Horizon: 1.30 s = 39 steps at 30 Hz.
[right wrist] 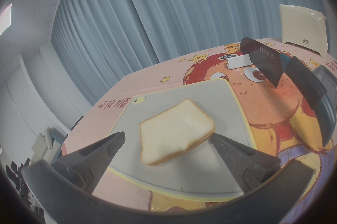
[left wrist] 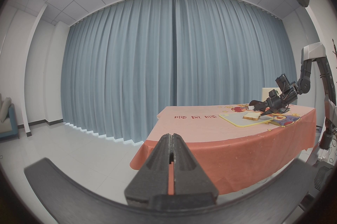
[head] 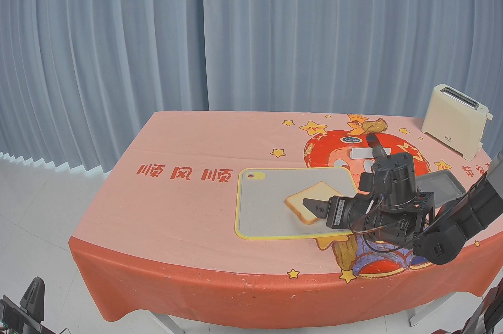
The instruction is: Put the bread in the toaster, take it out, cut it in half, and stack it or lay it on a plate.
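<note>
A slice of bread (head: 313, 198) lies on the grey, yellow-rimmed cutting board (head: 262, 209) in the middle of the table. My right gripper (head: 310, 205) hangs low over the board, open, with a finger on each side of the bread (right wrist: 175, 131). The finger (right wrist: 238, 159) on the knife side is close to the crust; I cannot tell if it touches. The white toaster (head: 455, 120) stands at the far right corner. A dark-bladed knife (head: 373, 146) rests behind the board, and a grey plate (head: 445, 186) sits to the board's right. My left gripper (left wrist: 171, 151) is shut, low and well left of the table.
The orange tablecloth (head: 183, 204) hangs over the table's near edge. The table's left half is bare cloth with printed characters. Blue curtains stand behind the table. My right arm crosses over the grey plate and the table's right front corner.
</note>
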{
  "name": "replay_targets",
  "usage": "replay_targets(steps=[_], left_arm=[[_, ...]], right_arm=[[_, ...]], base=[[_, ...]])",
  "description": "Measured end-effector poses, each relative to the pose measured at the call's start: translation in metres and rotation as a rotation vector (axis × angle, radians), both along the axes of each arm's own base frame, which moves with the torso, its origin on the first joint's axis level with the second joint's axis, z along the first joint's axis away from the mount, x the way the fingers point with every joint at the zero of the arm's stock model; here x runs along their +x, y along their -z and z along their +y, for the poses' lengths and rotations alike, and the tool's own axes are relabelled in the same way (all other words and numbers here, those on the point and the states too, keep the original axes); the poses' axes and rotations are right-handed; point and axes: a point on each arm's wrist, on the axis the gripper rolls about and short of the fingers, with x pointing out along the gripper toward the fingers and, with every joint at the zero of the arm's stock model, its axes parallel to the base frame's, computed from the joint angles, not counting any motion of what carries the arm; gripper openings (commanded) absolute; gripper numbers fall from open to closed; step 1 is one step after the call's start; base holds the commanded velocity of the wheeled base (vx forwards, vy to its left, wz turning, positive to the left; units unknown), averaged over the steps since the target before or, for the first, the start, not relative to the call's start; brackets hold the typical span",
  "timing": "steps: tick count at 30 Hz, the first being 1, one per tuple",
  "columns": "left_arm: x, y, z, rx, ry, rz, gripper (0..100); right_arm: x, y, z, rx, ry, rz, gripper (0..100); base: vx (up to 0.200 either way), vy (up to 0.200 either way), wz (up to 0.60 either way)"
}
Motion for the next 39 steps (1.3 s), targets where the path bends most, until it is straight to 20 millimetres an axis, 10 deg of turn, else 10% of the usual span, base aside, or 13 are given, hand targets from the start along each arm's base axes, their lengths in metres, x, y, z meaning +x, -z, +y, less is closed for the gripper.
replay_targets(steps=[39], left_arm=[[0.0,0.0,0.0,0.0,-0.001,0.0,0]], right_arm=[[-0.001,-0.003,0.006,-0.006,-0.013,0.018,100]], base=[[0.0,0.0,0.0]])
